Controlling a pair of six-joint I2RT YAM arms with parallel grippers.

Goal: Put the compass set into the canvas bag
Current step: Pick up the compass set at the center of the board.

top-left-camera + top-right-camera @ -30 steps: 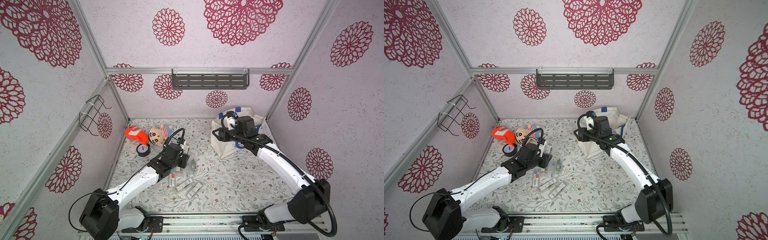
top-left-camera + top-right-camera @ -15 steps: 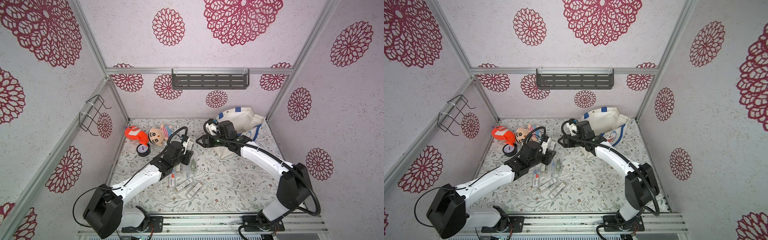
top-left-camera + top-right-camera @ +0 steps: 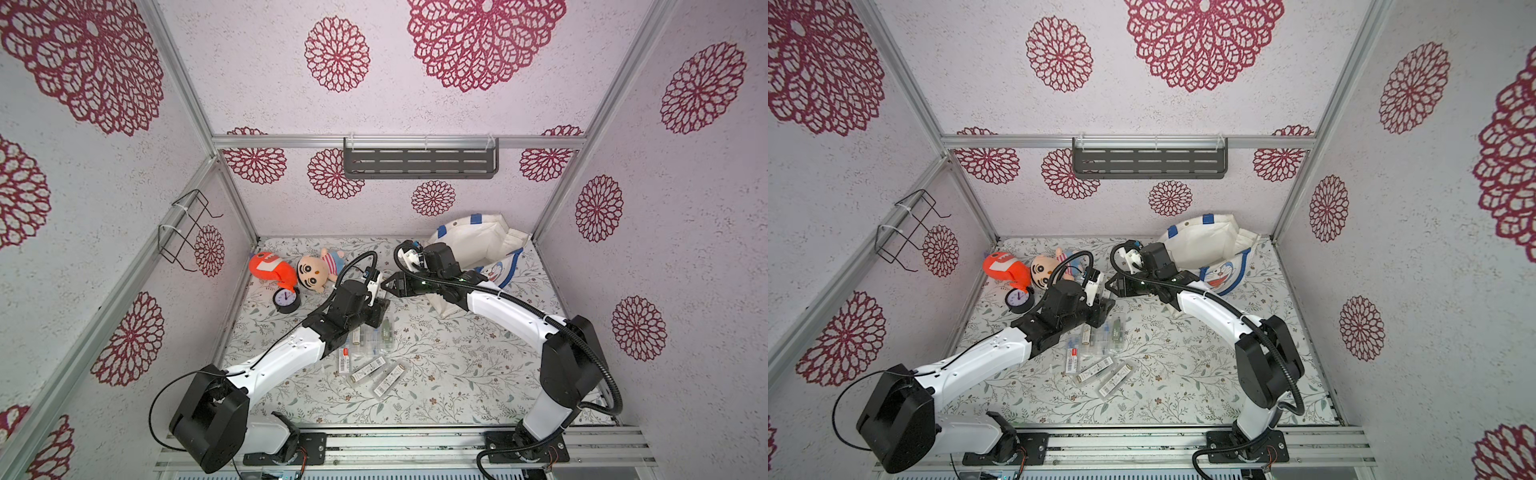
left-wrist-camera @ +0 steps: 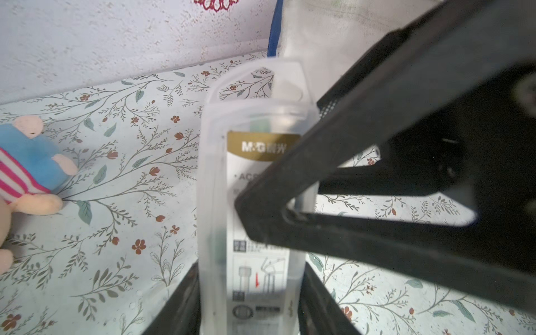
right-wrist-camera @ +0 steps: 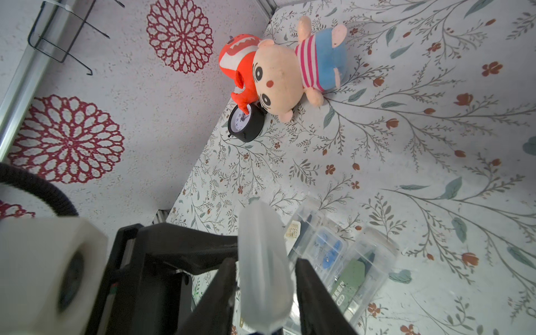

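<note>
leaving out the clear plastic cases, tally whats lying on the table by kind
plush toys: 2, orange shark and striped-shirt doll
alarm clock: 1
canvas bag: 1
total: 4

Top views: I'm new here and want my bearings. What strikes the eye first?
The left gripper and right gripper meet mid-table at a clear case held by the left one. At the back right sits the cream bag; at the back left lie an orange plush, a doll and a clock. More cases lie scattered mid-table.
</note>
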